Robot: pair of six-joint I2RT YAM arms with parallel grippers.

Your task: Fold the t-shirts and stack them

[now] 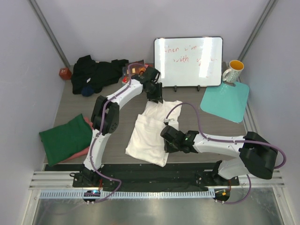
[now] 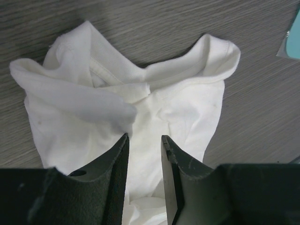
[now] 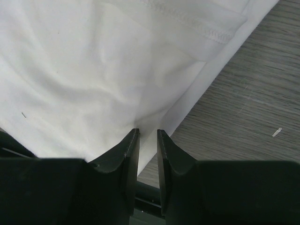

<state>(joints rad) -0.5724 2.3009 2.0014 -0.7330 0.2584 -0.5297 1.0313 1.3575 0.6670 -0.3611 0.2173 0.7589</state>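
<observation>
On the table: 4 shirts, 1 white (image 1: 151,136), 1 black (image 1: 96,72), 1 green (image 1: 65,138), 1 pink (image 1: 87,123); 1 whiteboard (image 1: 188,61), 1 mug (image 1: 233,71), 1 teal mat (image 1: 226,101), 2 grippers (image 1: 156,96) (image 1: 168,140).

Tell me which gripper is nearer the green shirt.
Left. The left gripper is at the white shirt's far edge, right of the green shirt. The right gripper sits at the white shirt's near right side, farther away.

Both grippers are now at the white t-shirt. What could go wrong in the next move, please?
1. The left gripper may pinch only a thin layer near the collar of the white t-shirt; it may slip.
2. The right gripper grips right at the shirt's edge; the hem could pull free.
3. The cloth is already bunched, so the fold may be crooked.
</observation>
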